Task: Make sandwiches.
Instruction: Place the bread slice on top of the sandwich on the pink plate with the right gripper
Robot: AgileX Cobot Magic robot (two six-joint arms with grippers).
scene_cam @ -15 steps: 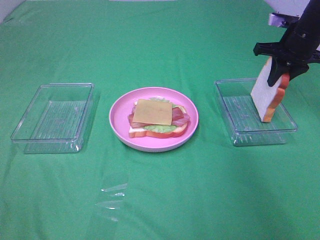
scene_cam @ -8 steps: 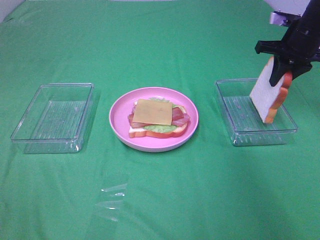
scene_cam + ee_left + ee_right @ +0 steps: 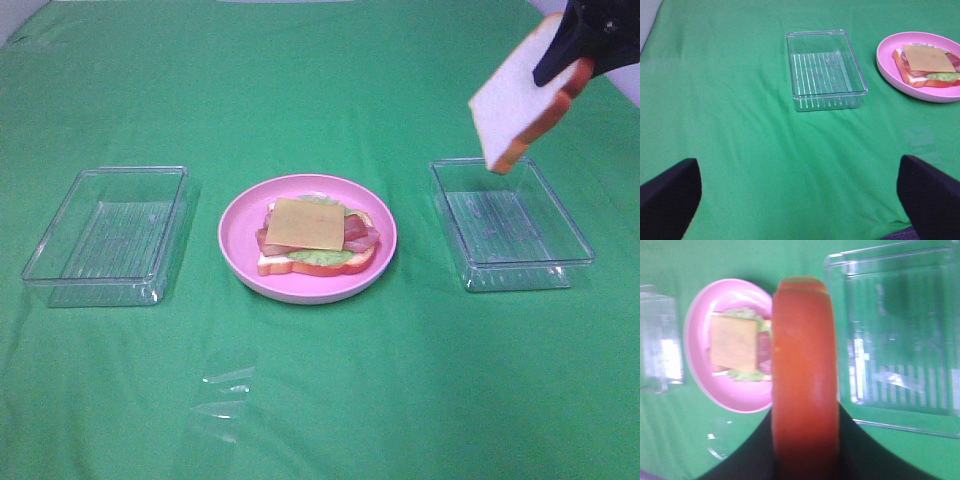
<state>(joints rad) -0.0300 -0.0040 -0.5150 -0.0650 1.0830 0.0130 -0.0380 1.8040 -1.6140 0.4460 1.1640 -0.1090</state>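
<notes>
An open sandwich (image 3: pixel 318 238) lies on the round pink plate (image 3: pixel 240 215): a bread slice, green lettuce, bacon strips and a yellow cheese square on top. It also shows in the left wrist view (image 3: pixel 927 66) and the right wrist view (image 3: pixel 740 347). My right gripper (image 3: pixel 578 58) is shut on a white bread slice (image 3: pixel 515 100) with orange-brown crust, held high above the right clear tray (image 3: pixel 510 222). In the right wrist view the slice's crust (image 3: pixel 804 375) fills the middle. My left gripper (image 3: pixel 800 195) is open and empty above bare cloth.
A second clear tray (image 3: pixel 108 232) stands left of the plate, empty; it also shows in the left wrist view (image 3: pixel 824 69). A scrap of clear film (image 3: pixel 222 400) lies on the green cloth near the front. The table's right edge is close behind the right arm.
My right gripper has lifted the bread slice up out of the right tray and carried it higher and slightly left, tilting it. The left arm and the plate have not moved.
</notes>
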